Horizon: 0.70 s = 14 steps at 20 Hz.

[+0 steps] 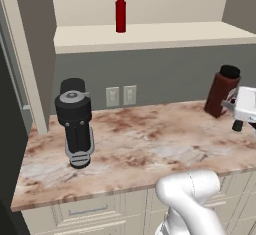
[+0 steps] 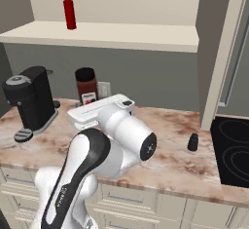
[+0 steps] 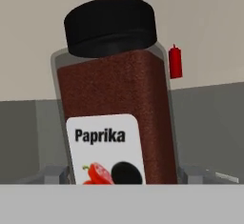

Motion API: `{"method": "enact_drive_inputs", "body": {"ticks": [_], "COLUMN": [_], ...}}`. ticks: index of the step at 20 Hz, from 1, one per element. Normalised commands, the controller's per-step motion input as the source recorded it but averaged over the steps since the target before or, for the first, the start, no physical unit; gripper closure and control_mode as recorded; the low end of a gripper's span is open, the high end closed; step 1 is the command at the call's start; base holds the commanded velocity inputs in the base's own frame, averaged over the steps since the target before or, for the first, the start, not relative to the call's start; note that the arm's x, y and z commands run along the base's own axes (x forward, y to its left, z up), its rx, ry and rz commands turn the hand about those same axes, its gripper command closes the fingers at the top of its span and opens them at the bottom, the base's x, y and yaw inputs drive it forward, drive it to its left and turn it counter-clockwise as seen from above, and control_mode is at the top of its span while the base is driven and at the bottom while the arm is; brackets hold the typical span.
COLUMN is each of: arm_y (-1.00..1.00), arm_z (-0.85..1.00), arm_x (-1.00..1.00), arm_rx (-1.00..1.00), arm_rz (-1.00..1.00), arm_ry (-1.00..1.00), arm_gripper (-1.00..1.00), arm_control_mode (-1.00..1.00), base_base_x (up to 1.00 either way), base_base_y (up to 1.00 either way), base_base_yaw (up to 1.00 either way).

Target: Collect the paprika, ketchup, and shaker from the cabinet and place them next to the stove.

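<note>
The paprika [image 3: 114,94], a square dark red-brown jar with a black cap, leans slightly over the marble counter at the right end of the left base view [image 1: 221,91]. My gripper [image 1: 231,107] is shut on its lower part, with a grey finger on either side of it in the hand view. In the right base view the jar [image 2: 86,85] rises just behind my hand [image 2: 92,110]. The slim red ketchup [image 1: 120,14] stands upright on the cabinet shelf [image 1: 150,36]. The small black shaker [image 2: 193,143] stands on the counter beside the black stove [image 2: 234,150].
A black coffee machine [image 1: 75,124] stands on the left part of the counter [image 1: 145,144]. Two wall outlets [image 1: 121,96] sit on the grey backsplash. A tall cream panel [image 2: 216,52] rises behind the stove. Drawer fronts run below the counter edge.
</note>
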Motion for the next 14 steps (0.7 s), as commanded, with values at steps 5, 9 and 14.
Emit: {"method": "enact_drive_inputs", "body": {"ticks": [5,9,14], "arm_y": [-1.00,-1.00,-1.00], "arm_z": [-0.63,-0.52,-0.43], "arm_x": [-0.35,-0.16,-0.01], "arm_rx": [-0.01,-0.05,-0.03], "arm_rz": [0.00,0.00,0.00], "arm_ry": [0.00,0.00,0.02], "arm_gripper": [1.00,1.00,1.00], "arm_control_mode": [-1.00,-1.00,-1.00], "base_base_x": [0.00,0.00,0.00], "base_base_y": [0.00,0.00,0.00], "base_base_yaw": [0.00,0.00,0.00]}}
